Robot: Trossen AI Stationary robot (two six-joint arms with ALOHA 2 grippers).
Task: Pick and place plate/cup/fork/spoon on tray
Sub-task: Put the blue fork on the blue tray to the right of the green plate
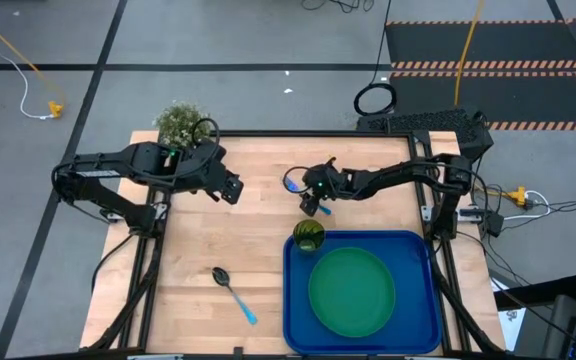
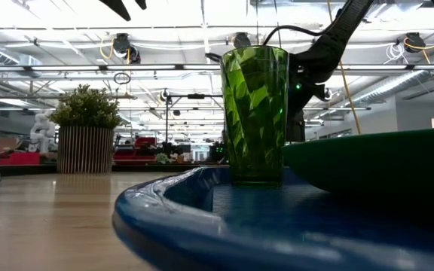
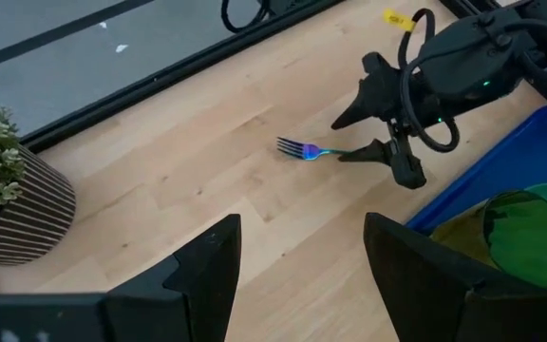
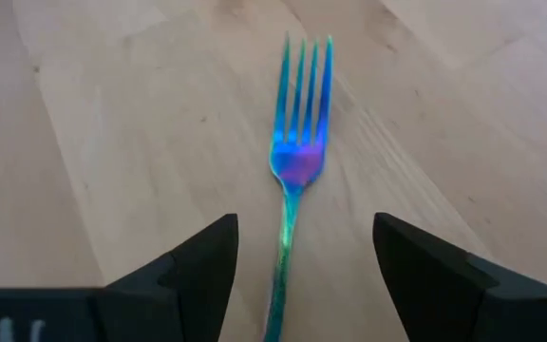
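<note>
Directly beneath the right gripper point(image 4: 297, 275), whose two dark fingers stand wide apart with nothing between them, lies the slender iridescent light-blue metal fork point(image 4: 295, 157), flat on the bare wooden table point(image 4: 112, 142), tines pointing away from the wrist camera and the handle running back between the fingers. From above, that gripper point(image 1: 315, 203) hovers just beyond the far rim of the large bright-blue plastic tray point(image 1: 428, 300), which already carries the round dark-green plate point(image 1: 352, 291) and, in its far left corner, the translucent yellow-green faceted tumbler cup point(image 1: 308, 237). The fork looks light, thin and stiff, probably slick, and it lies very low on the wood, so a pinch across the narrow handle just behind the neck seems the surest hold; a grip nearer the tines would likely let it tip or swing. The dark-bowled spoon with light-blue handle point(image 1: 233, 294) lies on the table left of the tray. The left gripper point(image 1: 230, 189) waits by the potted plant point(image 1: 180, 124), fingers spread.
</note>
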